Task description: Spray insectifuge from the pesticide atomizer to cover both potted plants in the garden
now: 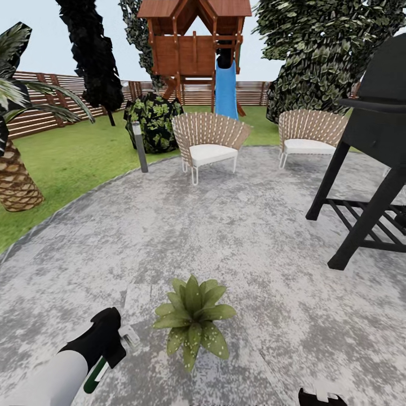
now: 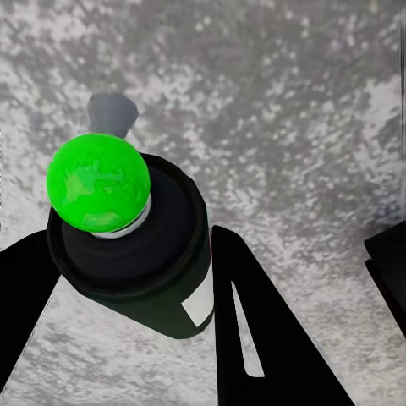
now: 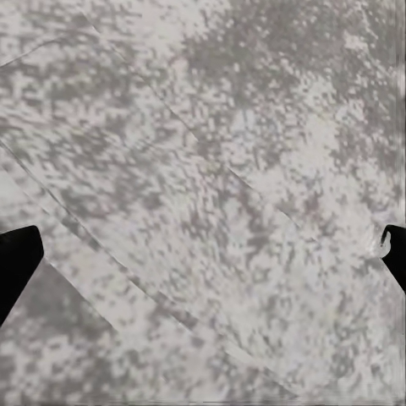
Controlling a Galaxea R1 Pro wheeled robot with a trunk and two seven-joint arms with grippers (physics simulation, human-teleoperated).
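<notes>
Held in the left gripper (image 2: 127, 279), fingers clamped on its dark body: the spray bottle (image 2: 139, 245), near left of the potted plant (image 1: 193, 320). Likely light, rigid, smooth; best gripped mid-body, below the green cap (image 2: 99, 183). Right gripper (image 3: 203, 254) spread wide, empty.

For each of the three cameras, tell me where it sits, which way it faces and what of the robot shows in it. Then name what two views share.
Head view: high on the robot, looking forward and down over the grey patio at a potted plant, chairs and grill; left gripper shows.
Left wrist view: looks along its fingers clamping the green-topped spray bottle.
Right wrist view: looks down at patio; black fingertips wide apart.
Shared: the bottle appears in head and left wrist views.
</notes>
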